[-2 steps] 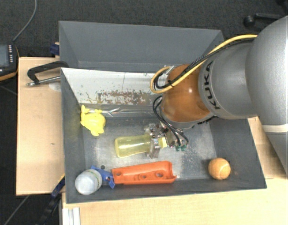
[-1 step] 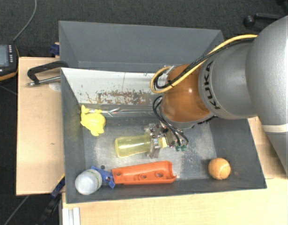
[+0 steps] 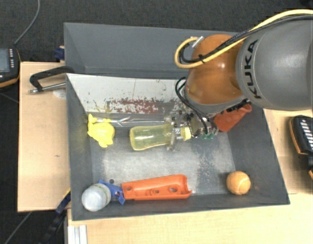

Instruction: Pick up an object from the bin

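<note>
My gripper (image 3: pixel 182 129) is low in the middle of the bin, under the orange wrist cover. It sits right at the right end of a translucent yellow-green bottle (image 3: pixel 150 138), which lies on its side and points left. The gripper's body hides where the two meet. A crumpled yellow thing (image 3: pixel 101 131) lies to the left of the bottle, near the bin's left wall. A red-orange thing (image 3: pixel 231 118) lies just right of the gripper, partly covered by the arm.
A long orange tool (image 3: pixel 156 187) with a blue joint and a white round end (image 3: pixel 95 196) lies along the front wall. An orange ball (image 3: pixel 238 182) rests in the front right corner. The arm and its cables cover the back right of the bin.
</note>
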